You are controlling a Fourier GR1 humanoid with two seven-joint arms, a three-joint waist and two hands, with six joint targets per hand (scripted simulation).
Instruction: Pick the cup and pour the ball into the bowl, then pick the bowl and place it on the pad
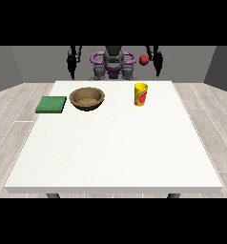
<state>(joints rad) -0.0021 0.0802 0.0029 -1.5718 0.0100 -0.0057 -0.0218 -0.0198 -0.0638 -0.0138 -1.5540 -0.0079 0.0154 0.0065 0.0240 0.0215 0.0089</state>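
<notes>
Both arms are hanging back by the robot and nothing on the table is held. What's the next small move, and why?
Probably reach the robot hand at the view's right forward toward the yellow cup. The cup stands upright and unheld on that side of the table, while the bowl and green pad wait further left. A red ball shows above the cup.

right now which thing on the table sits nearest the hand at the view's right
The yellow cup. It stands below the hand at the view's right, while the brown bowl and green pad lie farther toward the view's left.
</notes>
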